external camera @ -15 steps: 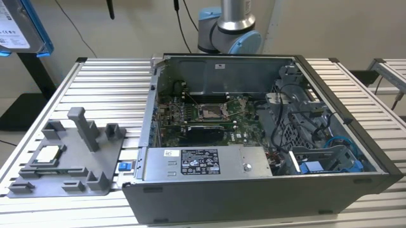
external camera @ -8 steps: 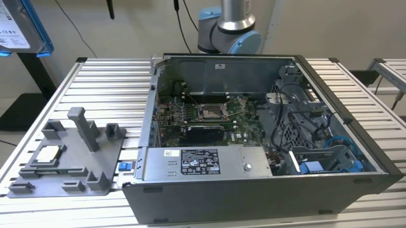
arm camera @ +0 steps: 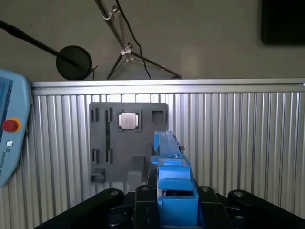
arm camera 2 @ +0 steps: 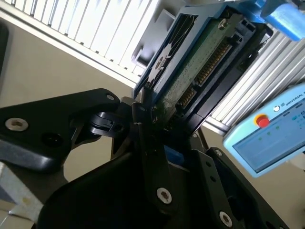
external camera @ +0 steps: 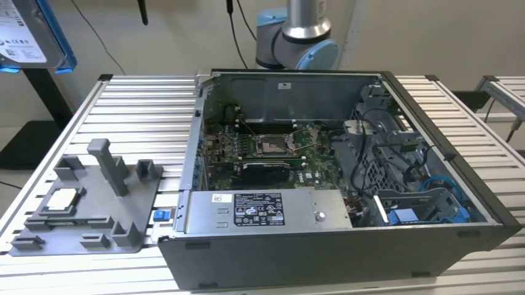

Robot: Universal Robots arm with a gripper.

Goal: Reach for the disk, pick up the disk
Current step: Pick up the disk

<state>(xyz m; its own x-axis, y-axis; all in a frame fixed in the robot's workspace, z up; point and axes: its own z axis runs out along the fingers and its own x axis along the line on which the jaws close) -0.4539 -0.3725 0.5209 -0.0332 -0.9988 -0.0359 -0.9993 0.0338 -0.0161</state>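
Ribbed aluminium tabletop [external camera: 123, 110], pale, evenly lit. Plain beige wall [external camera: 164, 37] behind. Black stand pole [external camera: 45, 98] at the exterior view's left, second slatted table [external camera: 508, 92] at its right.

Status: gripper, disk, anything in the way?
Gripper shut on the disk. Disk held above the table, near grey fixture plate. Teach pendant beside, apart.

Ribbed metal table [external camera: 123, 104], matt grey plastic tray [external camera: 135, 206], blue plastic-framed disk [external camera: 24, 34]

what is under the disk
In the first wrist view, the grey tray with a small silver chip lies below the disk; the disk covers part of the tray.
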